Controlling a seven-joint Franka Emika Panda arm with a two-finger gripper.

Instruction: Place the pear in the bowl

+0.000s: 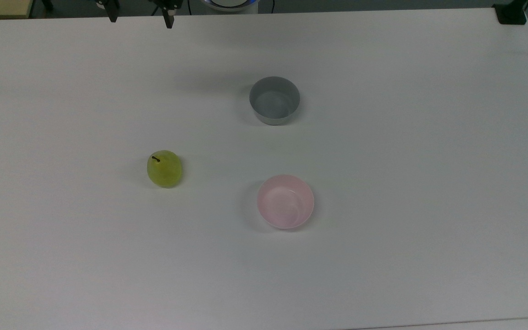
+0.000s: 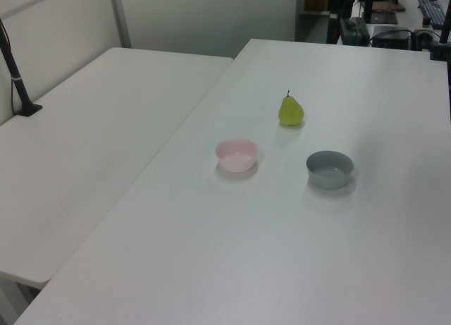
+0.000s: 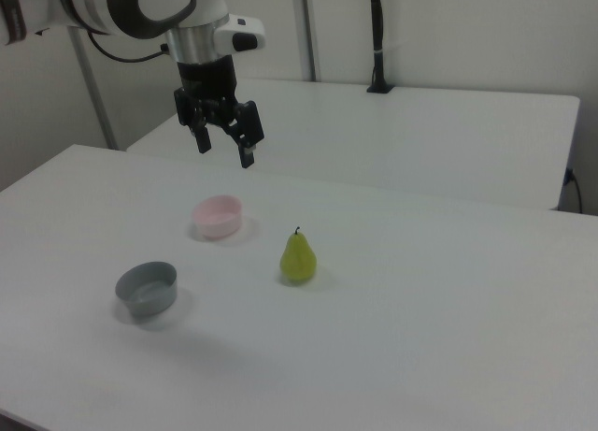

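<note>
A white table (image 1: 383, 275) holds 2 bowls, both empty: the pink bowl (image 1: 285, 201) nearer in the top view, the grey bowl (image 1: 274, 100) farther. The pear (image 1: 164, 168) stands upright on the table, to the top view's left of the pink bowl. The gripper (image 3: 224, 143) hangs high, fingers apart, holding nothing.

The small yellow-green pear (image 1: 164, 168) looks glossy and smooth — almost waxy, with a thin dark stem. Beside it, the pale pink shallow bowl (image 1: 285, 201) has a smooth, faintly shiny inside. The grey straight-sided bowl (image 1: 274, 100) looks like matt plastic; the white table (image 1: 410, 151) — smooth, matt.
</note>
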